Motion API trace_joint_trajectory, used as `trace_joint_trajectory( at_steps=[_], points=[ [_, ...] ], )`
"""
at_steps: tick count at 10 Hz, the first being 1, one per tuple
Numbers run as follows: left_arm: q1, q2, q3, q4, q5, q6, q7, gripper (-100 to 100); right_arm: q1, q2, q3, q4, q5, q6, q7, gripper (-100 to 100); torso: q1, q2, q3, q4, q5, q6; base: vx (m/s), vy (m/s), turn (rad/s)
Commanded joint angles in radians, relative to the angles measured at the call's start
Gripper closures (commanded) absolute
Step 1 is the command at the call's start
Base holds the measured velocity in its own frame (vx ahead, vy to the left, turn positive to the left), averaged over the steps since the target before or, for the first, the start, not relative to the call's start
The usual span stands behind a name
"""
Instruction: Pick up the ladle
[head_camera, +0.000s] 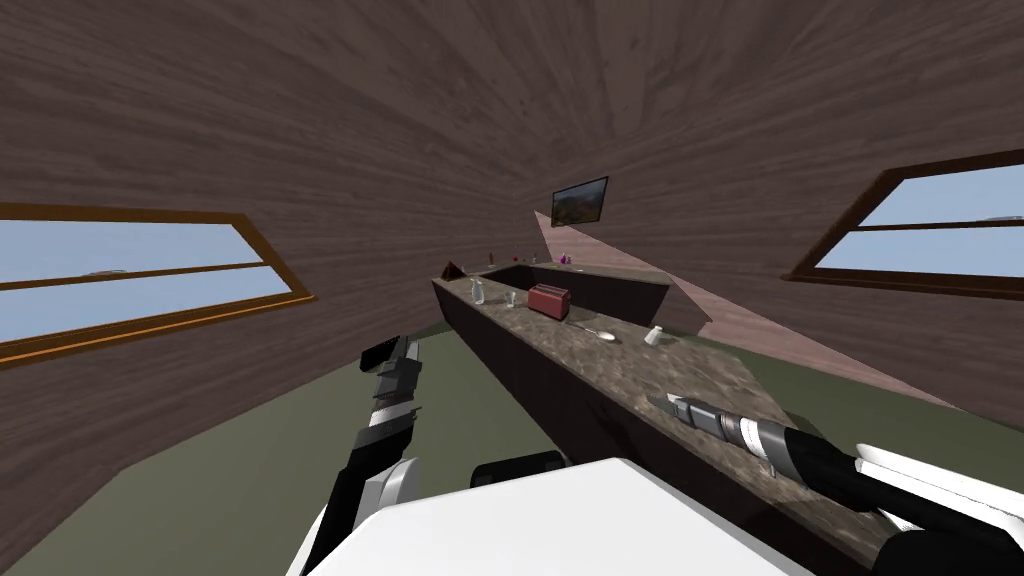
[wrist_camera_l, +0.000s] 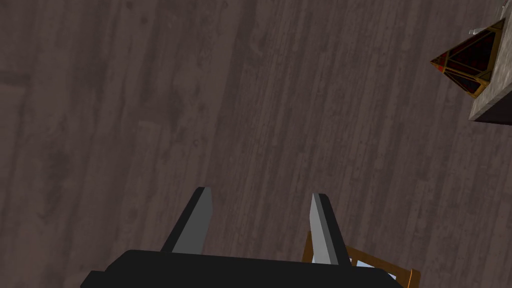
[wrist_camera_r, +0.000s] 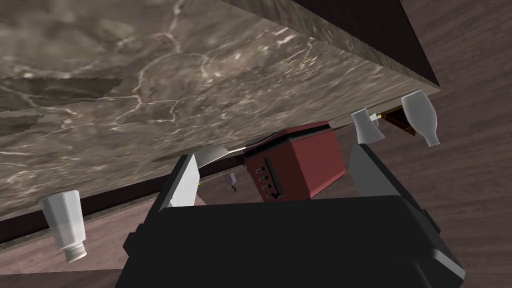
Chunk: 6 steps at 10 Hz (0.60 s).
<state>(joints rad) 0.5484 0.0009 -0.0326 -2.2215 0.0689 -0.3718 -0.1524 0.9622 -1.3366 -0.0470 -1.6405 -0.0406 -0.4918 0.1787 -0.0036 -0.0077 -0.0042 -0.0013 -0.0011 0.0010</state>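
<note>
Head view: ladle (head_camera: 601, 333) on countertop (head_camera: 640, 372), well ahead of right tool (head_camera: 658, 402)

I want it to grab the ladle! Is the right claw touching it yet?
Apart. The head view shows the right claw over the near counter, with bare counter between it and the ladle by the toaster.

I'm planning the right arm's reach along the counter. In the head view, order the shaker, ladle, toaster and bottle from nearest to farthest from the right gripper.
1. The shaker, nearest the right gripper, by the far edge of the counter.
2. The ladle, a little beyond, mid-counter.
3. The toaster, behind the ladle.
4. The bottle, farthest, near the counter's far end.
</note>
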Motion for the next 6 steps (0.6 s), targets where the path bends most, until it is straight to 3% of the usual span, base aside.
trace_joint_trajectory(
  at_steps=[1, 6],
  points=[
    [0.0, 0.0, 0.0, 0.0, 0.0, 0.0, 0.0, 0, 0.043, -0.05, -0.015, 0.034, -0.008, 0.003, -0.001, -100, 0.0, 0.0, 0.0, 0.0, 0.0, 0.0, 0.047, -0.05, 0.38],
    [0.0, 0.0, 0.0, 0.0, 0.0, 0.0, 0.0, 0, 0.097, -0.181, -0.019, 0.11, -0.018, -0.006, -0.008, -100, 0.0, -0.003, -0.001, -0.001, 0.0, -0.001, 0.046, -0.05, 0.297]
  ],
)
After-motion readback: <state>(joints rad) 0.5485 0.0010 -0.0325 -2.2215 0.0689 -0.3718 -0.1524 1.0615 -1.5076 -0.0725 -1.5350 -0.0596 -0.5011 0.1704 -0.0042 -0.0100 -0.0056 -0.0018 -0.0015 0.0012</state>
